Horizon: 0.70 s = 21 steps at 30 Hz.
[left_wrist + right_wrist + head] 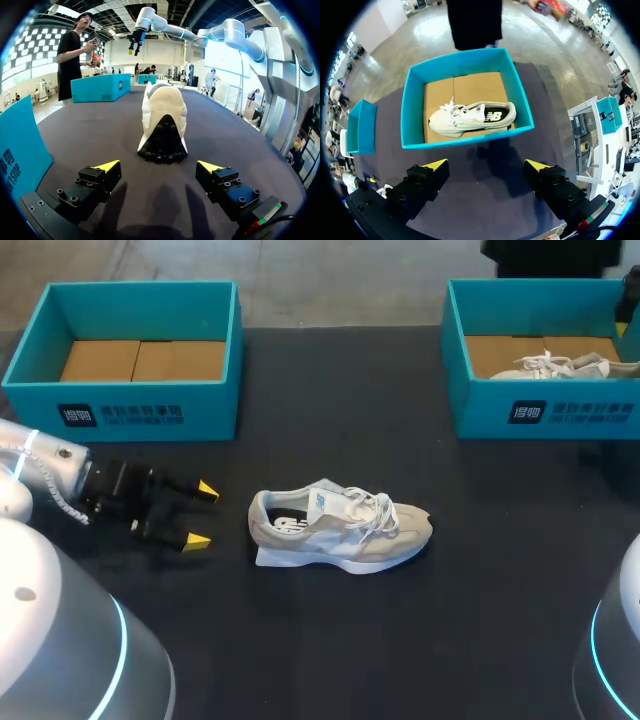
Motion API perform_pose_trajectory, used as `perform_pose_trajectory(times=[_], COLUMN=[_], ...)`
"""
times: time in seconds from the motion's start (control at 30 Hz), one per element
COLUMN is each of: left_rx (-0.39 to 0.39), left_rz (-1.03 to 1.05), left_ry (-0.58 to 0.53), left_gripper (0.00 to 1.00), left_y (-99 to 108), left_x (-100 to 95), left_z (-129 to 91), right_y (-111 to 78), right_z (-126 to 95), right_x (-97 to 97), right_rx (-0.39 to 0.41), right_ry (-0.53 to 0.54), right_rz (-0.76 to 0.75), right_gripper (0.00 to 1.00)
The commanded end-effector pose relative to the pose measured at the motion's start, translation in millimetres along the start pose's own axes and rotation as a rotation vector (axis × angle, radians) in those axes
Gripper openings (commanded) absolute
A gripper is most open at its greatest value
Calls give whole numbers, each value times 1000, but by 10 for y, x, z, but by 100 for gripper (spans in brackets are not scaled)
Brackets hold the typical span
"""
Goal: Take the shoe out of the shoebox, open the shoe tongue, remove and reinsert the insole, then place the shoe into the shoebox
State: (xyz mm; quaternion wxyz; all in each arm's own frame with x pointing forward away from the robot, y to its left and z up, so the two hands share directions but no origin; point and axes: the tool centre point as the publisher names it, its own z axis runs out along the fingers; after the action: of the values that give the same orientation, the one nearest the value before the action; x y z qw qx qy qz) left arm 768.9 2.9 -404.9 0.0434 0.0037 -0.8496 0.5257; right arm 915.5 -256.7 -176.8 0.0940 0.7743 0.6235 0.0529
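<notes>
Head view, centre: shoe (340, 532) out on table (420, 640); left gripper (202, 515) and right gripper (487, 165), fingers apart, hold nothing; next, probably spread the tongue.

A beige sneaker (340, 531) lies on the black table (400, 640). Just left of it is the left gripper (202, 515), fingers apart. Behind-left of it stands a teal shoebox (130, 410). Behind-right, a second shoebox (545, 410) holds a white sneaker (560, 366).

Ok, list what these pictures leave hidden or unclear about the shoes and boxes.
- Shoe on the table: head view too small to tell whether its insole lies flat; left wrist view shows only heel and sole.
- Second shoe: in the head view the wall of the right box hides its lower side, and the edge cuts one end.
- Left box: front wall hides its near floor.
</notes>
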Motion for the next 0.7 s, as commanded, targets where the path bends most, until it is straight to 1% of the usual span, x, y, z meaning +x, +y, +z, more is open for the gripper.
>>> perform_pose_trajectory(times=[0.03,0.4,0.5,0.7], left_rx=[0,0,5,30], left_rz=[1,1,-6,14], left_ry=[-2,-2,-6,3], left_gripper=[100,100,100,100], left_y=[3,3,7,-96], left_x=[4,4,1,8], left_z=[2,2,37,124], right_y=[-9,-9,-9,-9], right_z=[2,2,2,2], right_x=[1,1,1,1], right_rx=[-2,-2,-2,-2], right_ry=[0,0,0,0], right_rz=[1,1,1,1], right_gripper=[100,100,100,100])
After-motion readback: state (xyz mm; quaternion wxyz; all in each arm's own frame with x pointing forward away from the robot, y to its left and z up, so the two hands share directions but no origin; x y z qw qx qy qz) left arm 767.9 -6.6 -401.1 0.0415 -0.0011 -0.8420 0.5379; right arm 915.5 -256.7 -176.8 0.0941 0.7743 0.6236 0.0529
